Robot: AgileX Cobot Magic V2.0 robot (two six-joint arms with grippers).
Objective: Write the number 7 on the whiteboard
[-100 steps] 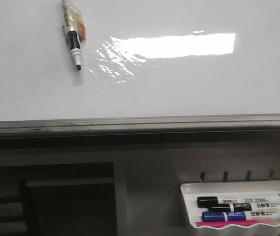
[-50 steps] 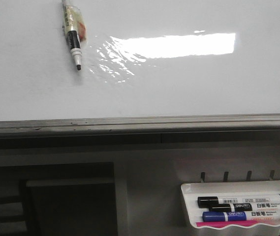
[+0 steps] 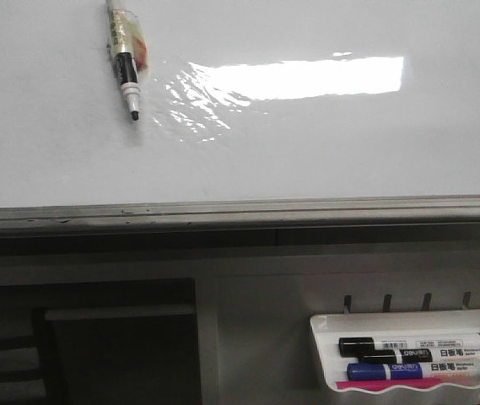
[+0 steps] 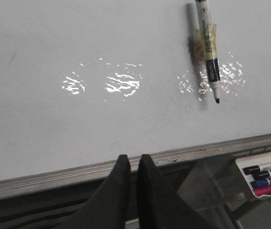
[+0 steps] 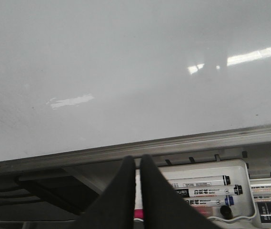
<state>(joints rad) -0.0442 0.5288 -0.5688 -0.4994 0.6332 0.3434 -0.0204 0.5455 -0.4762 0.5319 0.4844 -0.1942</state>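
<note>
The whiteboard (image 3: 307,152) fills the upper front view, glossy white with a grey frame edge and bright glare. It also shows in the left wrist view (image 4: 102,109) and the right wrist view (image 5: 125,71). No number 7 shows on it. A marker (image 3: 126,59) with a yellowish label is stuck on the board at the upper left, tip down; it shows in the left wrist view too (image 4: 207,47). My left gripper (image 4: 133,160) is shut and empty below the frame edge. My right gripper (image 5: 137,160) is shut and empty, over the marker tray. Neither gripper shows in the front view.
A white plastic tray (image 3: 328,325) hangs below the board at the lower right, holding two black markers (image 3: 417,344), a blue marker (image 3: 425,369) and a pink item. It shows in the right wrist view (image 5: 247,171). A dark shelf (image 3: 113,346) sits at the lower left.
</note>
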